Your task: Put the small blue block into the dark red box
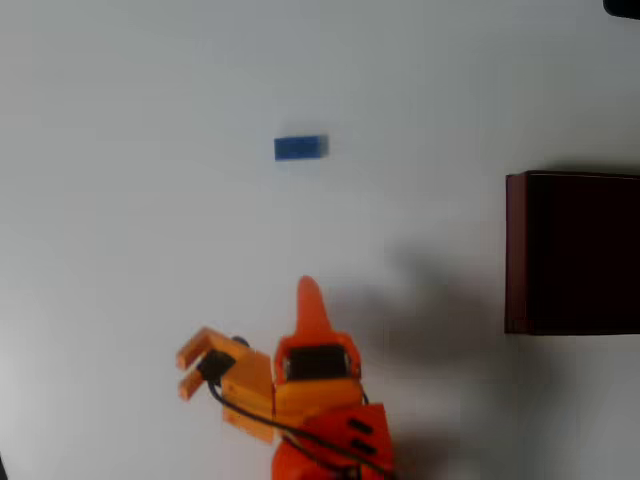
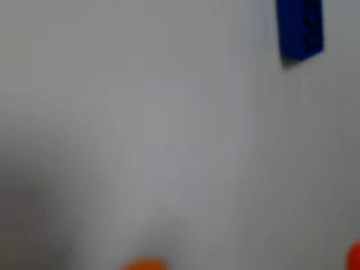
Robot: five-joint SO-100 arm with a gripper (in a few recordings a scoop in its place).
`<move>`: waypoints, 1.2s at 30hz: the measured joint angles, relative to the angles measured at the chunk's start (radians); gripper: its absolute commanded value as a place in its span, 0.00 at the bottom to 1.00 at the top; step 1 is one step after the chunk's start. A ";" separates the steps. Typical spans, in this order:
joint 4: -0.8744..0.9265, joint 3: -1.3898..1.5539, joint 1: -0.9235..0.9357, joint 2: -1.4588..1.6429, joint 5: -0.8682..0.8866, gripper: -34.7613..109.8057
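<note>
Block [image 1: 300, 148], tiny, bright blue, seemingly oblong.

White table [image 1: 120, 200], overhead view: blue block [image 1: 300, 148] lying flat near centre, long axis from 3 to 9 o'clock; dark red box [image 1: 517, 250] at the 3 o'clock edge, open-topped, cut off by the frame, well apart from the block. Wrist view: block [image 2: 300, 28] at 1 o'clock on the table [image 2: 140, 140]

Looking like a bare robot test bench or lab setup: plain white table [image 1: 120, 120] stretching edge to edge, carrying just an orange arm [image 1: 315, 400], a small blue block and a dark red box, nothing domestic showing.
</note>
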 measured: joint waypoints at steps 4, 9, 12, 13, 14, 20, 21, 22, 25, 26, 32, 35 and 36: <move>0.018 -0.244 -0.009 -0.325 0.000 0.36; 0.072 -0.492 0.003 -0.611 -0.012 0.37; 0.103 -0.620 0.003 -0.742 -0.023 0.37; 0.114 -0.658 0.003 -0.782 -0.028 0.37; 0.120 -0.695 0.003 -0.813 -0.031 0.37; 0.140 -0.877 -0.009 -1.019 -0.048 0.37; 0.140 -0.913 -0.012 -1.055 -0.048 0.37; 0.144 -0.943 -0.015 -1.091 -0.048 0.37; 0.156 -1.026 -0.021 -1.172 -0.048 0.37; 0.158 -1.048 -0.021 -1.200 -0.048 0.37; 0.187 -1.181 -0.020 -1.336 -0.048 0.37; 0.196 -1.226 -0.020 -1.394 -0.064 0.37; 0.192 -1.235 -0.020 -1.411 -0.064 0.37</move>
